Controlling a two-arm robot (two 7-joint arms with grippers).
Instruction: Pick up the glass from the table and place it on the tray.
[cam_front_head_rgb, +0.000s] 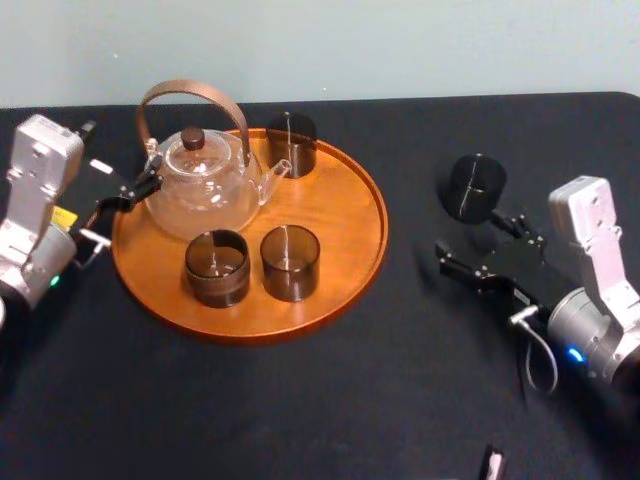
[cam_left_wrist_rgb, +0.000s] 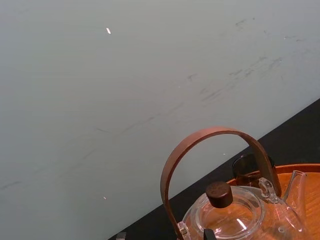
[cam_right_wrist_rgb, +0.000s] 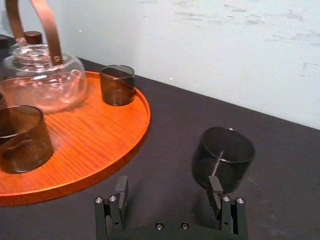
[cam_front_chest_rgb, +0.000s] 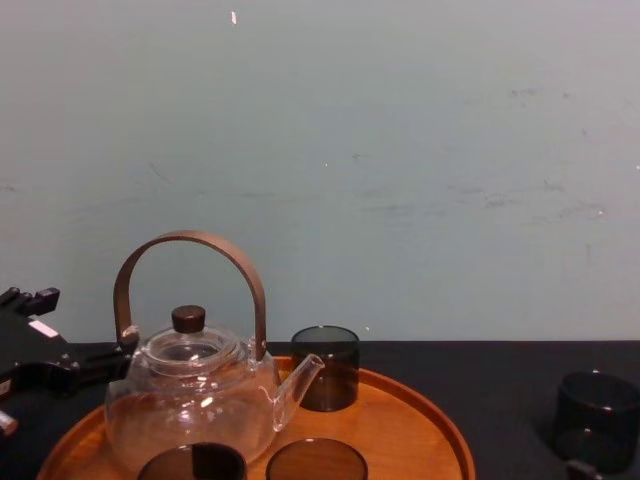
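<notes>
The black bench (cam_front_head_rgb: 400, 400) spans the whole work area. On its left half sits the round orange-brown tray (cam_front_head_rgb: 345, 215). A clear glass teapot (cam_front_head_rgb: 205, 185) with a curved brown handle and a dark lid knob stands upright on the tray's left part.

Three dark smoked glasses stand upright on the tray: one at the far side by the spout (cam_front_head_rgb: 291, 143), and two side by side at the near edge (cam_front_head_rgb: 217, 267) (cam_front_head_rgb: 290, 262).

A fourth glass (cam_front_head_rgb: 476, 187) of the same kind stands upright on the bare bench, well to the right of the tray and apart from it.

The right gripper (cam_front_head_rgb: 483, 243) hovers low over the bench, just on the near side of this glass. Its jaws are spread wide and hold nothing. In the right wrist view the glass (cam_right_wrist_rgb: 222, 157) stands just ahead of one fingertip (cam_right_wrist_rgb: 216, 189), not between the two.

The left gripper (cam_front_head_rgb: 128, 190) is at the tray's left rim, close against the teapot's handle mount. It is open.
</notes>
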